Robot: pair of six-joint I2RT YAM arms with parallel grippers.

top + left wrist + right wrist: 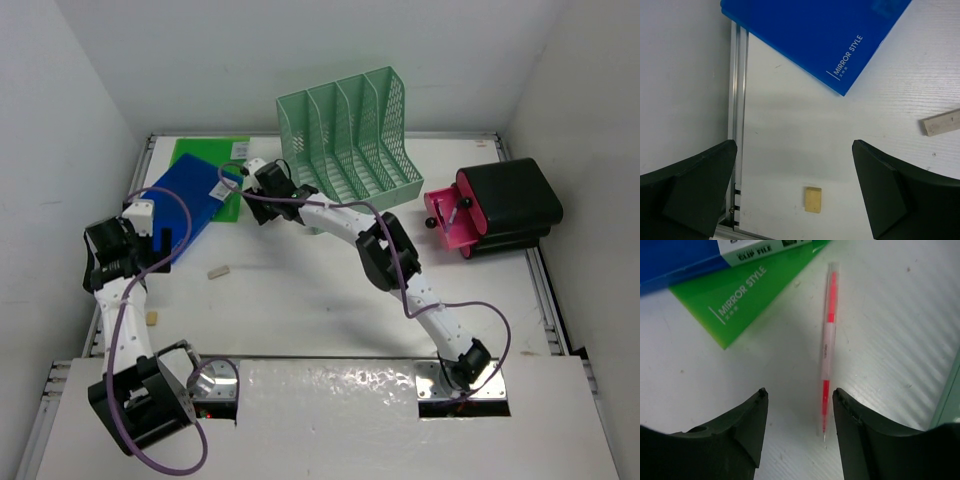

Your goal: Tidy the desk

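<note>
Little of the tidying looks done. The desk [320, 300] spreads beneath both arms. On it, the mint-green file rack [350, 130] at the far edge appears empty, while the blue clip file [190, 195] and green folder [750, 295] lie flat in the far-left corner. The right gripper [800, 392] straddles a red pen [827, 350], jaws apart, nothing grasped. The left gripper [795, 147] gapes wide above a tan block [813, 199] near the left edge.

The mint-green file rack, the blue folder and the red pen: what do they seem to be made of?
File rack: likely moulded plastic with a matte finish. Its walls are a fine open mesh in one even colour, though painted metal can't be ruled out.
Blue folder: probably smooth plastic sheet, flat and uniform, with crisp white printed lettering.
Pen: seemingly a clear plastic barrel, since the red inside shows through.
</note>
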